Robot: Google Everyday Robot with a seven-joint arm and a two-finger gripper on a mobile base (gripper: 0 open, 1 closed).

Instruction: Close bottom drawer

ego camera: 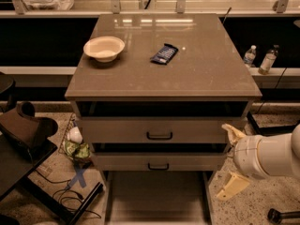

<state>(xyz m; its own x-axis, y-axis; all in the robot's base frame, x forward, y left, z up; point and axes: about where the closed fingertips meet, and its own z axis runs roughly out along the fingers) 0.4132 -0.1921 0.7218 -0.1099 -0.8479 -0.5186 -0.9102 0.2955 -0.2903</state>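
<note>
The bottom drawer (157,197) is pulled far out toward the camera. Its wide, shallow inside shows below the cabinet, while its front panel and handle are cut off by the lower edge of the view. Above it are two shut drawer fronts with black handles, the middle drawer (158,162) and the top drawer (159,130). My gripper (231,159) is on a white arm at the lower right, just beside the cabinet's right front corner at the height of the middle drawer. Its two cream fingers stand apart, one up and one down, holding nothing and not touching the bottom drawer.
On the cabinet top are a cream bowl (104,48) and a dark snack packet (164,54). Two water bottles (259,58) stand on the ledge at the right. A dark chair (23,135), cables and litter (75,146) lie on the floor at the left.
</note>
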